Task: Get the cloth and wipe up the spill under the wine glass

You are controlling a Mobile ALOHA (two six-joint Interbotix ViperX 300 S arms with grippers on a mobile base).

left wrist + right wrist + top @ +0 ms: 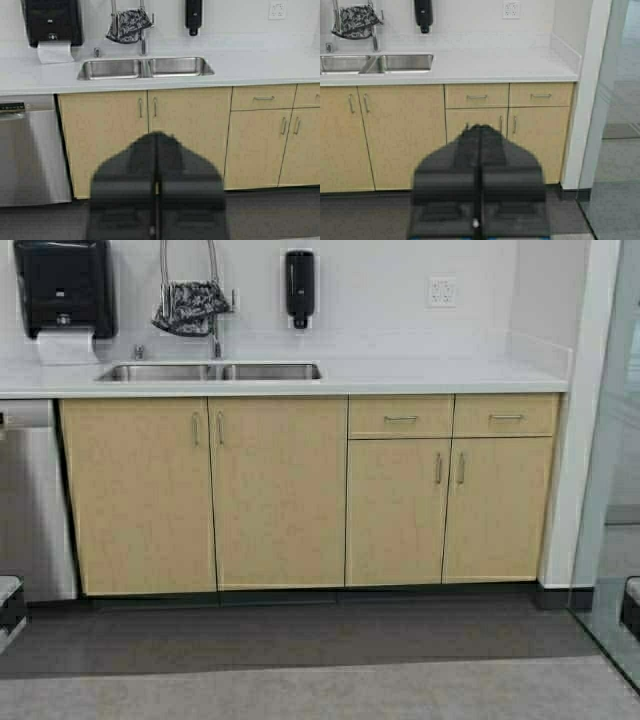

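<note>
Standing well back from the bench (430, 377), the robot looks to be at the very start of the job: the fetch of the cloth has not begun. The cloth (188, 308) hangs draped over the tall looped tap (213, 300) behind the double sink (210, 371), bunched and dangling clear of the basin, between the black paper towel dispenser (65, 285) and the soap dispenser (299, 285) on the wall. No wine glass and no spill can be seen anywhere on the bench in any of the views, so where the wiping must happen cannot be told from here. Both arms are tucked low and near the base; the left hand (156, 200) has its two fingers pressed together along a thin seam, holding nothing, and the right hand (479, 195) is pinched closed and empty in the same way. In the high view only dark edges of the rig show at the lower corners. By my judgement the next move calls for the base to drive forward to the cabinets (205, 490) under the sink, since the cloth is far beyond reach of either arm. Then the left arm, which faces the sink more squarely, would need to rise above the bench edge, spread its fingers and take the hanging fold without snagging the tap.
</note>
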